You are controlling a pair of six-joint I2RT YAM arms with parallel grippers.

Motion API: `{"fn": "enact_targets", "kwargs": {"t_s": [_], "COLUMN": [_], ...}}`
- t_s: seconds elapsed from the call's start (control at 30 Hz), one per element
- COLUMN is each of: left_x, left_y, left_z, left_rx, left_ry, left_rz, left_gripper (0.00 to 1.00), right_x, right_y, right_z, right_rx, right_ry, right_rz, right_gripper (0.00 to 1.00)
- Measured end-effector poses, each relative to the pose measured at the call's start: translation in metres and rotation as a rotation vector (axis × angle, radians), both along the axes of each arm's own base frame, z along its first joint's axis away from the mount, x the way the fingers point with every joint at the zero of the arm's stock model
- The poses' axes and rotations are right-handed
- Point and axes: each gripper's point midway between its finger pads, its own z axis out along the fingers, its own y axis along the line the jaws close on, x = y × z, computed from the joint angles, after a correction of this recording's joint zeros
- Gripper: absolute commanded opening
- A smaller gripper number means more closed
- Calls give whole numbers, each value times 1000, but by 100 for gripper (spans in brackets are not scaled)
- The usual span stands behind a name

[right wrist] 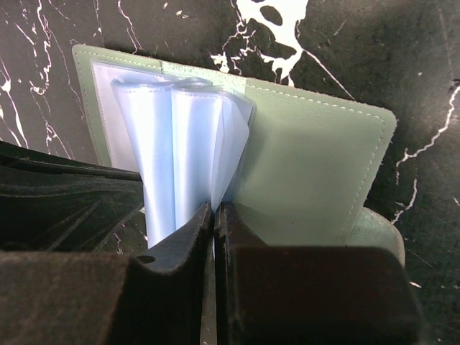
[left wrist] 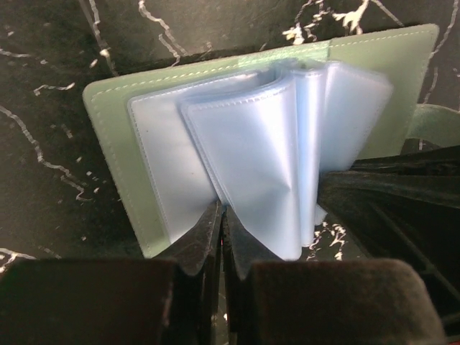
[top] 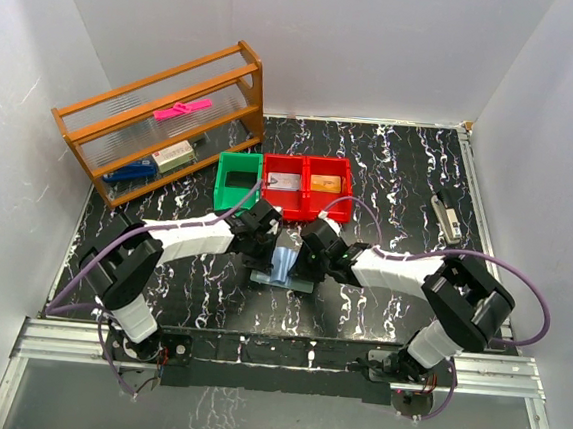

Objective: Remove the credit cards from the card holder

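Pale green stitched cover, soft, with a fan of blue-tinted clear plastic sleeves: the card holder [top: 282,271], lying open on the black marbled table [top: 400,174].

Top view. The left gripper [top: 273,247] and right gripper [top: 302,254] meet nose to nose over the holder, which sits beneath and between their tips. A green bin [top: 236,182] and red bins [top: 309,191] stand just beyond both tools. A wooden rack [top: 153,133] stands further off, past the left one.

Left wrist view. The fingers [left wrist: 201,244] are pressed together, nipping the near edge of one of the sleeves [left wrist: 244,158]. The other leaves stand up ahead of the tips and lean right, where the other tool's dark body crowds in. The cover lies flat ahead and to the left.

Right wrist view. The fingers [right wrist: 188,237] are likewise closed on a sleeve edge. The leaves rise ahead-left; the bare cover half [right wrist: 316,165] lies ahead-right.

Credit cards: none can be made out. The sleeves are too cloudy to tell which are loaded.

Handling, judged: light, floppy, slick plastic. The leaves will likely buckle rather than resist, so pinch gently near an edge. A card should be stiff and thin. It is best taken by whatever corner shows at the pocket mouth, while the other tool pins that sleeve down.
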Motion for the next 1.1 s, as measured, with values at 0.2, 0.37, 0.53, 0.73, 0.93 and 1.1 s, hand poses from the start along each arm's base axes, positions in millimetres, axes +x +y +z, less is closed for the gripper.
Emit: {"fn": "enact_targets", "kwargs": {"t_s": [0.2,0.37,0.53,0.73,0.93,1.1], "left_x": [-1,4,7,5,10,7], "left_y": [19,26,30,56,81,108], "left_z": [11,46,67,95,139,151], "left_rx": [64,26,-4,-58,-118,-74], "left_ry": [-42,-131,-187,-317,-471,-525], "left_rz": [35,71,110,213,323,396], "left_gripper": [20,28,36,49,77,93], "right_x": [1,7,12,9,6,10], "right_y": [-13,-25,-29,15,38,40], "right_z": [13,43,72,82,21,12], "right_rx": [-38,-29,7,160,71,19], "right_ry": [-36,-122,-203,-208,-61,-39], "right_rz": [-28,-66,-70,95,201,226], "right_gripper": [40,54,45,34,36,46]}}
